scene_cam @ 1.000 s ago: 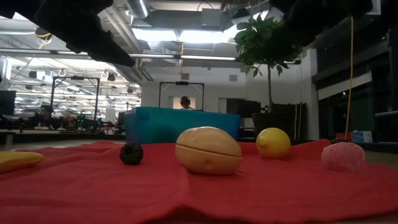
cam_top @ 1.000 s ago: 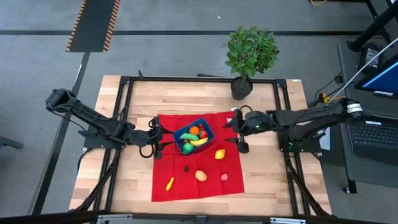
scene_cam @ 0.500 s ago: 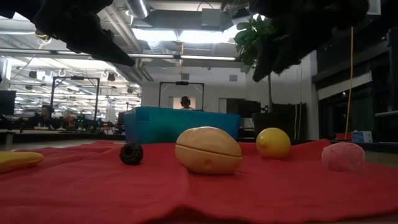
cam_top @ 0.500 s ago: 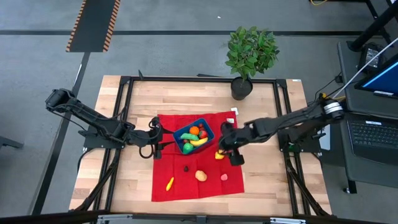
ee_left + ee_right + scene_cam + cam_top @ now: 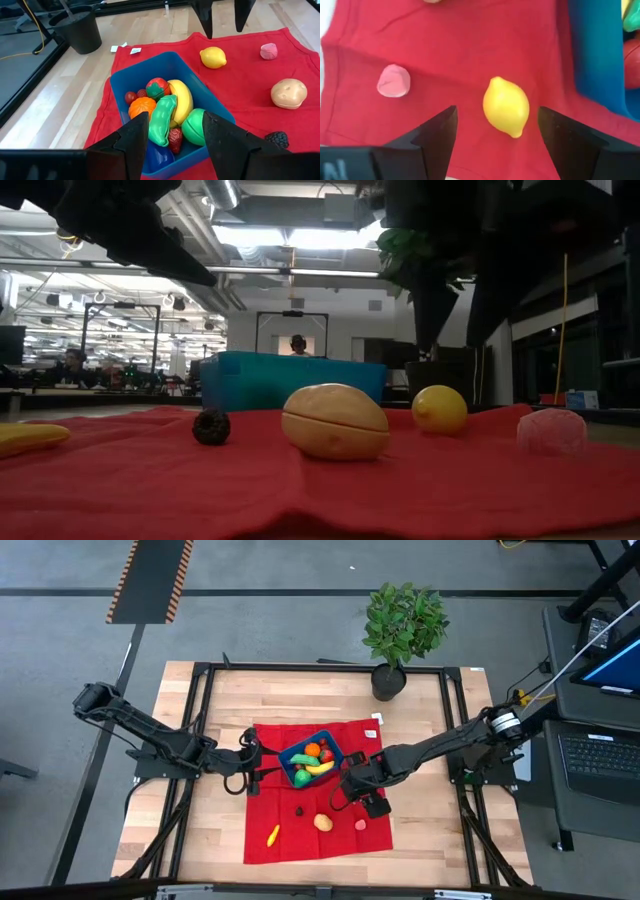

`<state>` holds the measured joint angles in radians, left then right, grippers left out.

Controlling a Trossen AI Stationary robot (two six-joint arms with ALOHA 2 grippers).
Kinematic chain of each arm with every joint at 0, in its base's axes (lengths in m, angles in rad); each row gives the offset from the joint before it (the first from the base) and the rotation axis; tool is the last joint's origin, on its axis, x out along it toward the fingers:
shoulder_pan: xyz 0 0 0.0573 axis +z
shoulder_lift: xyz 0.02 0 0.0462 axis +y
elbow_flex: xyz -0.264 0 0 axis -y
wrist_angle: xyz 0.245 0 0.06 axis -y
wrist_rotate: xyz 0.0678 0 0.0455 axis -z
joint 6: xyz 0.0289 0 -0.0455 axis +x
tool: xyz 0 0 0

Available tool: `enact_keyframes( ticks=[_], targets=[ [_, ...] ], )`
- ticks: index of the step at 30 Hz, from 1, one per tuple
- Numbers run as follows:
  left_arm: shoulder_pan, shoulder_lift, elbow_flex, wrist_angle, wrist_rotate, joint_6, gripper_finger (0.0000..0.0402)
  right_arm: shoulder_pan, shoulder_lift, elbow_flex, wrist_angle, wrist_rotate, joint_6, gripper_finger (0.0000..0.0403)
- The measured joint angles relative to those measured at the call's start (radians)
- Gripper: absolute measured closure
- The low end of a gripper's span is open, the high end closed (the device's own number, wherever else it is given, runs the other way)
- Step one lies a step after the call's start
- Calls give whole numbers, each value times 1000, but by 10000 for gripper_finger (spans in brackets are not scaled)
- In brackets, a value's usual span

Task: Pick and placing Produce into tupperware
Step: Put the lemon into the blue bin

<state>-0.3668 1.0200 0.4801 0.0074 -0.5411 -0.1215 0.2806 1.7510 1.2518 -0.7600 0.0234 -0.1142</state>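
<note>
— Red cloth (image 5: pixel 320 795) covers the middle of the table, and the blue tupperware (image 5: pixel 311 760) sits toward its twelve o'clock edge, with an orange (image 5: pixel 142 107), a banana (image 5: pixel 181 100) and green pieces (image 5: pixel 163 120) already inside.

— Where's the right gripper (image 5: pixel 352 790)?

— Hanging above the lemon (image 5: pixel 506 106), fingers spread wide, one on either side of it, not touching. That lemon lies at about four o'clock from the tupperware, just beside it.

— And the left gripper (image 5: pixel 172 135)?

— Released too, at the tupperware's nine o'clock side. A potato (image 5: pixel 323 822), a pink piece (image 5: pixel 360 824), a dark berry (image 5: pixel 299 809) and a yellow piece (image 5: pixel 272 835) lie toward six o'clock.
</note>
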Motion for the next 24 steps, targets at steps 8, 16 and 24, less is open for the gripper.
enact_keyframes(
  ticks=[8,16,24],
  targets=[
    [0,1,0,-6,0,0,223,0,48,0,-2,20,-26,128],
    [0,1,0,-18,0,0,223,-1,94,0,41,21,-50,128],
    [0,1,0,-23,0,0,223,-3,126,0,49,28,-51,128]
  ],
)
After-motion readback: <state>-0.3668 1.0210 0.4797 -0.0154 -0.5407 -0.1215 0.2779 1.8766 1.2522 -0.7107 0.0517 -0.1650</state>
